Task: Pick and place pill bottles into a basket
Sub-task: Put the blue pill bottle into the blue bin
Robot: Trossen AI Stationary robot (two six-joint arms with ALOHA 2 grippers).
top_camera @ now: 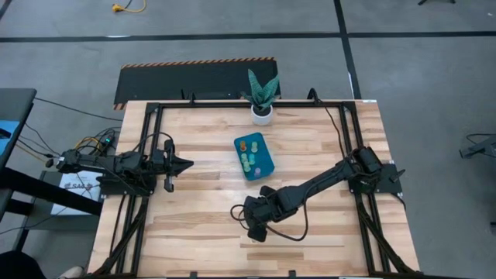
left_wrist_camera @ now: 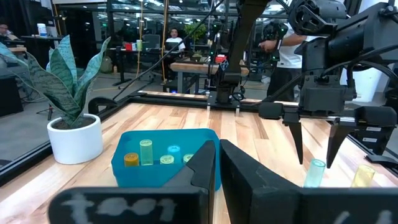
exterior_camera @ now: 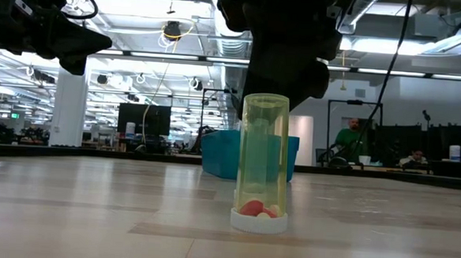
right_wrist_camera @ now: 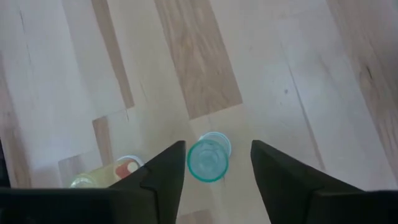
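Observation:
The teal-blue basket [top_camera: 256,156] stands at the table's middle with several small bottles [left_wrist_camera: 146,152] upright in it. A teal bottle [right_wrist_camera: 208,160] stands on the table nearer the front, and a yellow bottle [exterior_camera: 263,162] stands on its white cap beside it. My right gripper [right_wrist_camera: 217,165] is open and points down, with a finger on either side of the teal bottle's top. I see no touch. The same shows in the left wrist view [left_wrist_camera: 314,172]. My left gripper [top_camera: 183,163] waits shut at the table's left.
A white pot with a green plant [top_camera: 262,112] stands at the far edge behind the basket. A black frame [top_camera: 232,105] runs round the table top. People stand in the room beyond the table [left_wrist_camera: 289,50].

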